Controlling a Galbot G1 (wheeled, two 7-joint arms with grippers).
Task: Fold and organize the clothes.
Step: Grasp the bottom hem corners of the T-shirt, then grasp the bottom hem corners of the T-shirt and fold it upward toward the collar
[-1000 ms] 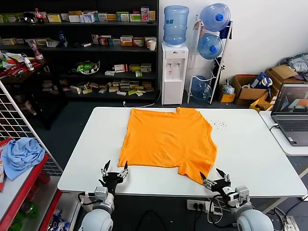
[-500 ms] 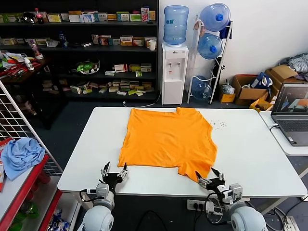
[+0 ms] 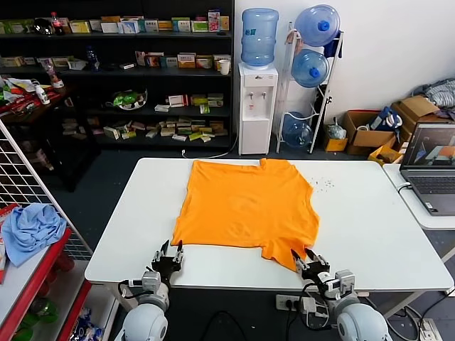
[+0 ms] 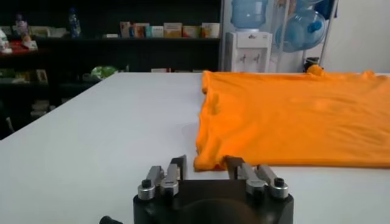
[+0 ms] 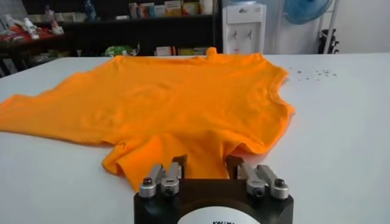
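At the table's near edge, the left gripper [image 3: 168,250] sits just short of the T-shirt's [image 3: 247,207] near left corner, jaws parted and holding nothing. In the left wrist view the gripper [image 4: 205,165] has that orange corner between its finger tips, though whether metal touches cloth is hard to tell. The right gripper [image 3: 304,257] stands at the near sleeve, jaws likewise spread around the hem; its own camera shows the gripper [image 5: 205,163] with the sleeve edge running under it, the contact hidden by the gripper body. Both arms are cut off below the frame. The T-shirt lies flat on the white table [image 3: 129,229], mid-table, with no lettering to be seen. To the left, a blue cloth [image 3: 30,229] rests on a red shelf. Beyond stand a water dispenser [image 3: 257,106] and shelves [image 3: 121,78] of small boxes too far off to read.
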